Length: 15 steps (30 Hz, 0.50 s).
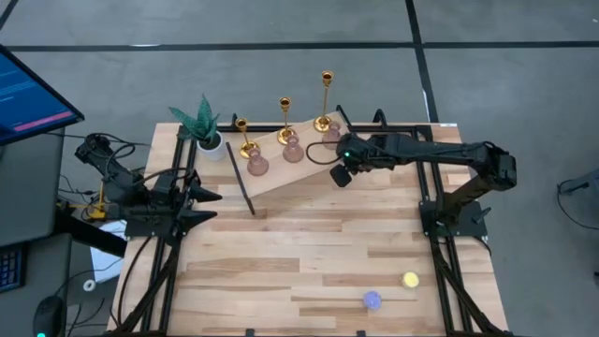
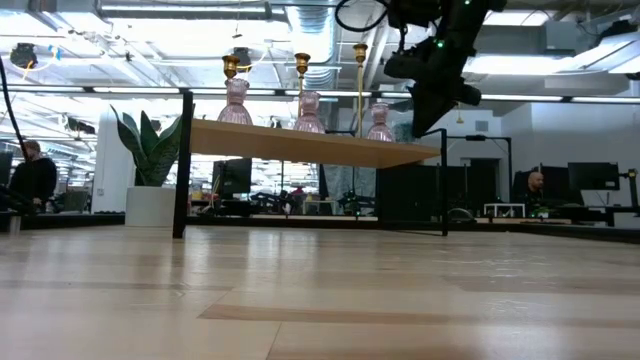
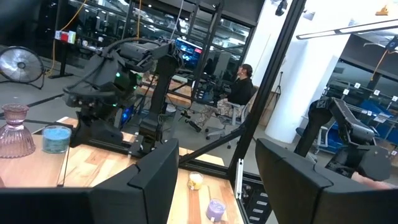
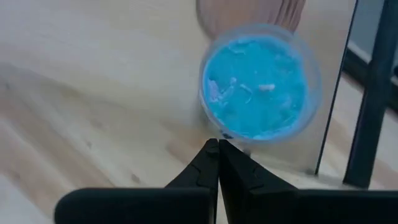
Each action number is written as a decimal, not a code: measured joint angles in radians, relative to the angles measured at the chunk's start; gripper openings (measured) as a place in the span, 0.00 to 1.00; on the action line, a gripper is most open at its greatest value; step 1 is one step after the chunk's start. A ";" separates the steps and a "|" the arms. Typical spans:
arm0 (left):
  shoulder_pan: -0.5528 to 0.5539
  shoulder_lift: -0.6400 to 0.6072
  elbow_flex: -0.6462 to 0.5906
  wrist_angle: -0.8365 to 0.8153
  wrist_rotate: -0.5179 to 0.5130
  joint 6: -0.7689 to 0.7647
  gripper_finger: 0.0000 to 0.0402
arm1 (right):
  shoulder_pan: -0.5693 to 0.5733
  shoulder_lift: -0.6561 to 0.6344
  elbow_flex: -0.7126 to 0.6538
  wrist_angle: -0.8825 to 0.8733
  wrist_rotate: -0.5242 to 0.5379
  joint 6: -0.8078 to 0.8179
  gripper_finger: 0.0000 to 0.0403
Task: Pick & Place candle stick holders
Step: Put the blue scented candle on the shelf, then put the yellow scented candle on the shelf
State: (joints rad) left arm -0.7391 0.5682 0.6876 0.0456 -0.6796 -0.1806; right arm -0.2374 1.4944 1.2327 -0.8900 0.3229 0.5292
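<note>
Left gripper (image 1: 208, 206) waits at the bench's (image 1: 309, 262) left edge, near the potted plant (image 1: 203, 126); its fingers (image 3: 149, 180) stand partly apart w/ nothing between them.

On the raised wooden shelf (image 1: 299, 173) at the back: three gold candlesticks, short one (image 1: 245, 140), middle one (image 1: 284, 120), tall one (image 1: 325, 101), stepping up in height left to right. Just in front of each, a pink holder: left (image 1: 256, 164), middle (image 1: 293, 150), right (image 1: 332, 131). All six upright on the shelf, none held. Low view shows same row, pink holders alternating w/ gold stems along the shelf top.

Right gripper (image 1: 342, 174) hangs over the shelf's right end, just beside the right pink holder and tall candlestick but not touching either. Its fingers (image 4: 217, 165) are pressed fully together, gripping nothing. Right wrist view: fingertips point at a blue round candle in a clear cup (image 4: 258, 90) sitting on the shelf, tips at its near rim; can't tell if touching.

Front right of bench, well apart from both grippers: small purple-blue light (image 1: 372, 300) and yellow light (image 1: 410, 279).
</note>
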 joint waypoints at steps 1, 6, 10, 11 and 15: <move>0.000 0.000 0.000 0.000 0.000 0.000 0.53 | -0.004 0.000 0.000 0.018 0.000 -0.009 0.00; 0.000 0.000 0.000 0.000 0.000 0.000 0.53 | -0.022 0.000 0.000 0.072 -0.001 -0.038 0.00; 0.000 0.000 0.000 0.000 0.000 0.000 0.53 | -0.021 0.000 0.000 0.067 -0.012 -0.040 0.00; 0.000 0.000 0.000 0.000 0.000 0.000 0.53 | -0.015 0.000 0.001 0.062 -0.018 -0.039 0.00; 0.000 0.000 0.000 0.000 0.000 0.000 0.53 | 0.024 -0.004 0.040 -0.031 -0.042 -0.021 0.00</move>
State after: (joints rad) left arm -0.7391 0.5682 0.6876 0.0456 -0.6796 -0.1808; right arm -0.2136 1.4908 1.2726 -0.9209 0.2810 0.5086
